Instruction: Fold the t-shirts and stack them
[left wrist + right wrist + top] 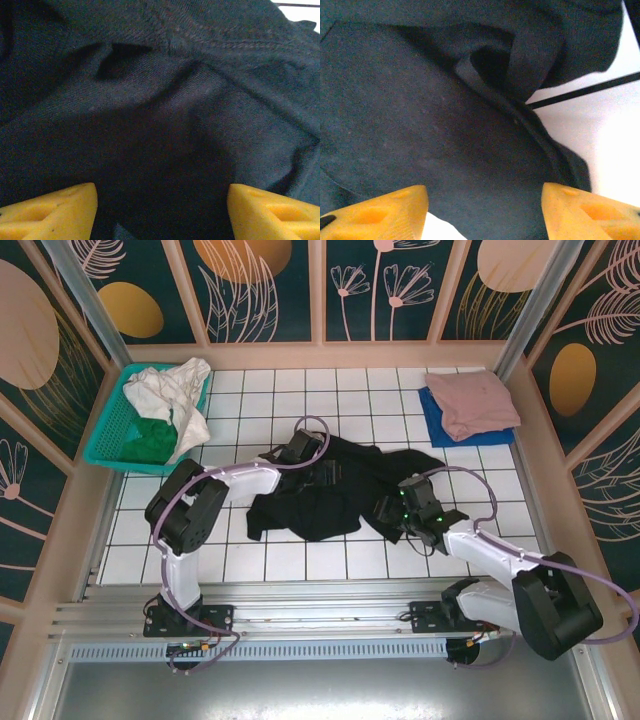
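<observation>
Here the black t-shirt (330, 505) lies crumpled at the centre of the white tiled table (250, 560). Its long axis runs roughly left to right across the overhead frame, and its lower left end trails toward the bottom.

The left gripper (300, 452) sits over the middle of the garment. The right gripper (420, 515) sits over its lower right edge, so the cloth spans the gap between the two pincers.

In the left wrist view the left gripper (160, 210) has its yellow fingers (55, 210) set wide apart at the bottom corners. Dark cloth (160, 100) with a stitched seam lies between and beyond them, and nothing is pinched. In the right wrist view the right gripper (485, 210) is likewise spread wide and holds nothing. The shirt (420, 110) lies ahead and to the left of the frame, its hemmed edge curves down toward the right-hand finger, and bare table shows at right.

A folded dusty-pink tee (478, 400) rests on a blue tee (436, 420) at upper right, well apart from the arms. A teal basket (108, 425) of other cloth stands at upper left.

Judgement: the shirt is unfolded, and the next closure would seize two places on it so it can be spread.
</observation>
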